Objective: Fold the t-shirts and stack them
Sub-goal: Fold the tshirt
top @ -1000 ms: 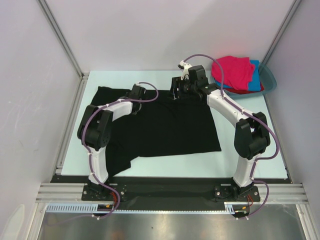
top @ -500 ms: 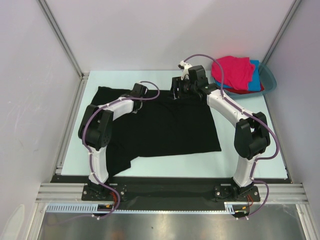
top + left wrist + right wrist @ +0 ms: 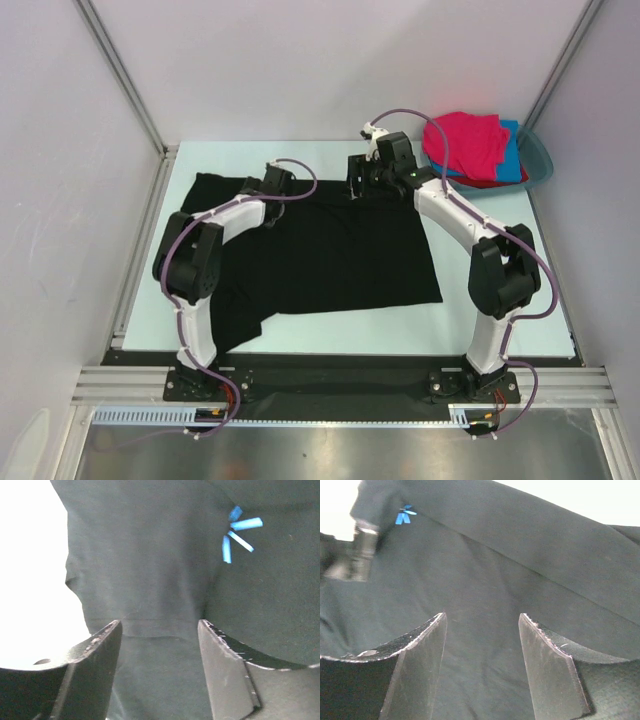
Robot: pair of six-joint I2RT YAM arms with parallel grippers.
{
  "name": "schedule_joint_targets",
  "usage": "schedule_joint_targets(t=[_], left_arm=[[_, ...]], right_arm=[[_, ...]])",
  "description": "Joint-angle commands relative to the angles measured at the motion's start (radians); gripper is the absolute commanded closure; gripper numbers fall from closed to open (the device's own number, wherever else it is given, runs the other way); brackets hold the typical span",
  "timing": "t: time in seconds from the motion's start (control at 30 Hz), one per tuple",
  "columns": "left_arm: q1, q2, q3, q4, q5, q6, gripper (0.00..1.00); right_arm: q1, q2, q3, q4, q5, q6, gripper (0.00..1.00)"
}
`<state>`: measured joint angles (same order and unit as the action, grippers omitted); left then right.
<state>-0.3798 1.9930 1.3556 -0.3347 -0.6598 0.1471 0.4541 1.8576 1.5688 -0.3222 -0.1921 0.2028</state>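
Top external view: the black t-shirt point(image 3: 330, 255) lies spread on the pale table point(image 3: 500, 300), its far edge running between the two arms and a near-left part reaching toward the left arm's base. The left gripper point(image 3: 272, 181) sits over the shirt's far edge, left of centre. The right gripper point(image 3: 360, 178) is over the same far edge, further right, and the two are well apart.

At the far right corner stands a teal basin point(image 3: 541, 152) holding the pink t-shirt point(image 3: 466, 140) on top, with the blue t-shirt point(image 3: 513, 158) and the red t-shirt point(image 3: 484, 183) showing beneath it.

In the left wrist view the left gripper point(image 3: 159, 630) has its jaws spread, nothing between them. The black t-shirt point(image 3: 145, 565) fills the space below and beyond the fingers point(image 3: 95, 665), with a hemmed edge crossing just past the tips and a small blue mark point(image 3: 235, 532) to the far right.

In the right wrist view the right gripper point(image 3: 482, 622) is likewise spread and holds nothing. Black cloth lies under the gap, a fold line running diagonally beyond the tips. Whether the left gripper touches the cloth cannot be told.
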Motion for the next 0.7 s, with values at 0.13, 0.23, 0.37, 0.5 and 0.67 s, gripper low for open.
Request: schedule_joint_targets(t=[0.13, 0.23, 0.37, 0.5, 0.67], left_arm=[[-0.008, -0.236, 0.02, 0.017, -0.029, -0.136, 0.28], [-0.008, -0.316, -0.019, 0.008, 0.06, -0.224, 0.28], [-0.008, -0.399, -0.081, 0.011, 0.169, -0.34, 0.23], [-0.008, -0.444, -0.13, -0.006, 0.221, -0.392, 0.24], [-0.008, -0.522, -0.212, -0.009, 0.327, -0.461, 0.27]], right_arm=[[-0.066, -0.083, -0.033, -0.067, 0.169, -0.02, 0.35], [-0.086, -0.144, -0.075, -0.1, 0.19, -0.008, 0.35], [-0.101, -0.216, -0.148, -0.117, 0.246, 0.013, 0.33], [-0.132, -0.213, -0.18, -0.121, 0.171, 0.03, 0.32], [-0.169, -0.176, -0.227, -0.04, 0.108, 0.081, 0.32]])
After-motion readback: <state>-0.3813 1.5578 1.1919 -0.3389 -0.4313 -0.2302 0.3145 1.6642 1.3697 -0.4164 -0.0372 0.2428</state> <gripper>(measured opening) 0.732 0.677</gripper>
